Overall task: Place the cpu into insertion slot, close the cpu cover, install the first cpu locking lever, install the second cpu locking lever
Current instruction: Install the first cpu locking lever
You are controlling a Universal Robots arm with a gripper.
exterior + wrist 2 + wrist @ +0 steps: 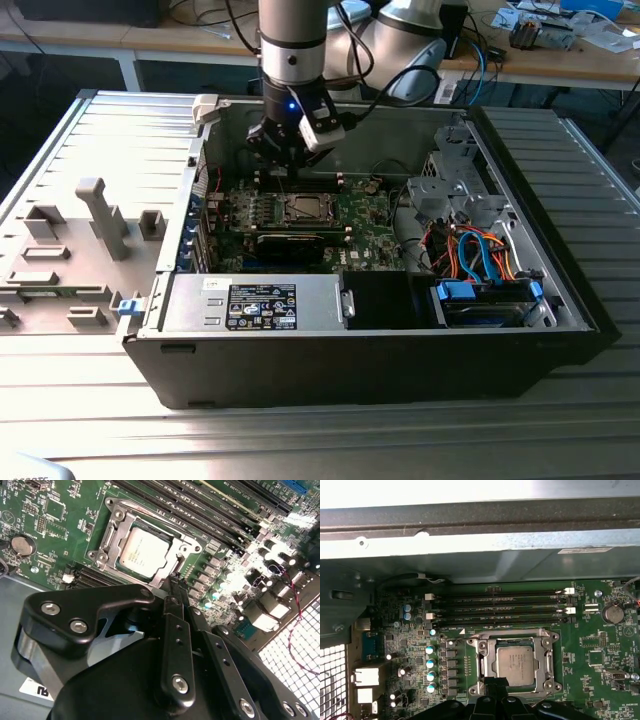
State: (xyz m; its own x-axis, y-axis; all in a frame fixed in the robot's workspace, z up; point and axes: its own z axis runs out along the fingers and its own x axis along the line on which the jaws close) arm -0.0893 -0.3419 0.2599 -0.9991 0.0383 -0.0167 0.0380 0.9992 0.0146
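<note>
The gripper (pixel 287 160) hangs inside the open computer case (pixel 560 300), above the green motherboard (pixel 600 650), near the case's back wall; its black fingers (pixel 175 597) are closed together and hold nothing; the cpu (pixel 516 665), flat, square, dull silver, lies in its socket, framed by the silvery cpu cover (pixel 481 662), just beside the fingertips.

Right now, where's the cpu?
The cpu sits in the motherboard socket, framed by the cpu cover, beside the memory slots in both wrist views, with the gripper at the socket's edge.
</note>
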